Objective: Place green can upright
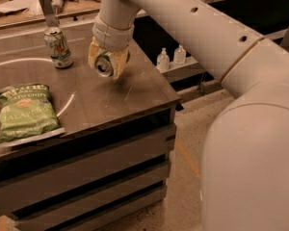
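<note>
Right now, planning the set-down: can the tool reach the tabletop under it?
Probably yes. The tool, holding the green can sideways, hangs over bare table; the whitish can and chip bag sit well aside.

Dark slatted counter, speckled beige floor.
</note>
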You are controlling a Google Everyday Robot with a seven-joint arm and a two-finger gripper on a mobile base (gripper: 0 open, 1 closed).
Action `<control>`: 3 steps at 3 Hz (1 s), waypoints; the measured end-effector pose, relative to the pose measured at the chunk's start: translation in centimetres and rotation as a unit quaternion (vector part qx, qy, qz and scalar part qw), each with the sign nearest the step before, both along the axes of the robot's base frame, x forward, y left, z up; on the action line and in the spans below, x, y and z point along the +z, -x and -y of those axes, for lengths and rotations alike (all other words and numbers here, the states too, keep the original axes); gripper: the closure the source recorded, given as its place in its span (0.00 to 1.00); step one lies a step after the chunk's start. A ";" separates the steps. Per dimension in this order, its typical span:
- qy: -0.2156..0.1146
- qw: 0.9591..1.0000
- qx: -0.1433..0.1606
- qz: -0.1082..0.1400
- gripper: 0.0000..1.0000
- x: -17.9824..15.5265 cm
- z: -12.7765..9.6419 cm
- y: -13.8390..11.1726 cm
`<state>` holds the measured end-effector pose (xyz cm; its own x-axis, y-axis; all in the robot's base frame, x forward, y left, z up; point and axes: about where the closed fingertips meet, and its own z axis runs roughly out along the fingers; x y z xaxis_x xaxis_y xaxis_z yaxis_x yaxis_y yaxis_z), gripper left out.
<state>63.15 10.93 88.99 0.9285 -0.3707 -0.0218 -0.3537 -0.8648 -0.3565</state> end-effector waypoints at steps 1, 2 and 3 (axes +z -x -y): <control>-0.102 0.994 -0.016 -0.024 1.00 4.6 0.2 1.6; -0.150 0.988 -0.017 -0.039 1.00 6.8 0.5 2.3; -0.127 0.990 -0.051 -0.037 1.00 8.0 1.6 2.9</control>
